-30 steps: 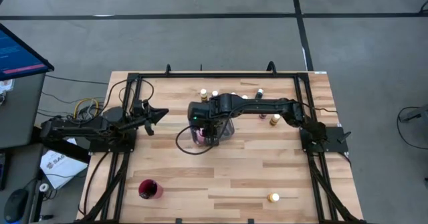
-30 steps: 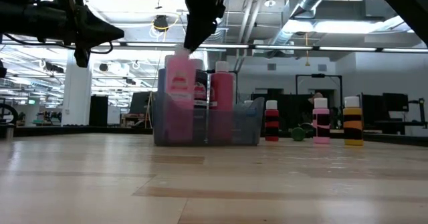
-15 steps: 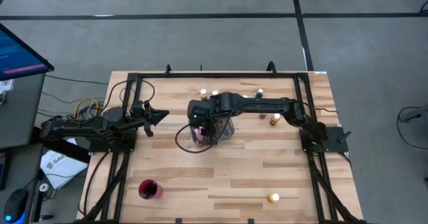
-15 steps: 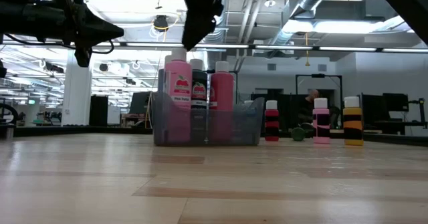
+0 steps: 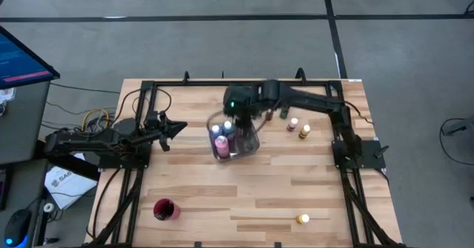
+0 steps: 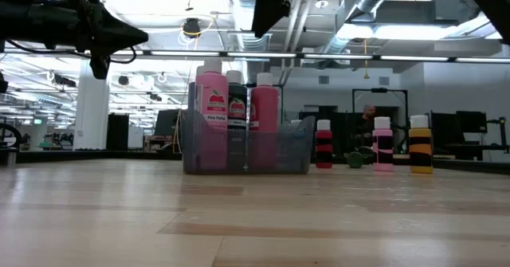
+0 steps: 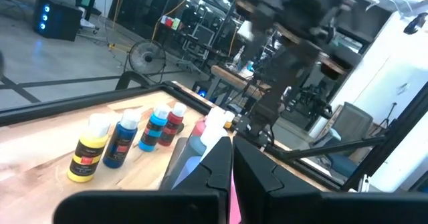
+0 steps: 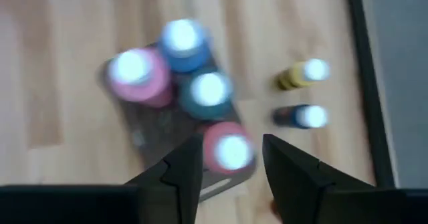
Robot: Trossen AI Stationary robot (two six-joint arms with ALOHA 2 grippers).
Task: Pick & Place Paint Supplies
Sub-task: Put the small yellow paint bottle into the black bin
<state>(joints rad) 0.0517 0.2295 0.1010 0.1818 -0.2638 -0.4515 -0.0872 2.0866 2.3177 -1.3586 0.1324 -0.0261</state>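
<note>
Paint bottles point(image 5: 222, 135) stand together in a clear bin point(image 5: 235, 139) just above the middle of the high view, four pale caps showing from overhead: two pink, one blue and one teal by the right wrist view. The right gripper point(image 8: 231, 158) hangs above that bin with its two dark fingers point(image 8: 182, 174) apart and nothing between them; in the high view it sits at the bin's upper edge point(image 5: 238, 113), and in the low view it is a dark shape at the top centre point(image 6: 271, 2), clear of the bottle caps. Outward from the bin, loose bottles stand on the wooden table point(image 5: 281, 189): four to the right of the bin point(image 5: 299, 128), and one alone at the lower right point(image 5: 303, 219). A red cup point(image 5: 165, 209) sits at the lower left. The left gripper point(image 5: 175, 127) waits at the left of the high view, well apart from the bin, its fingers point(image 7: 257, 174) pressed together and empty. A person point(image 6: 368, 117) shows in the room behind the table in the low view.
</note>
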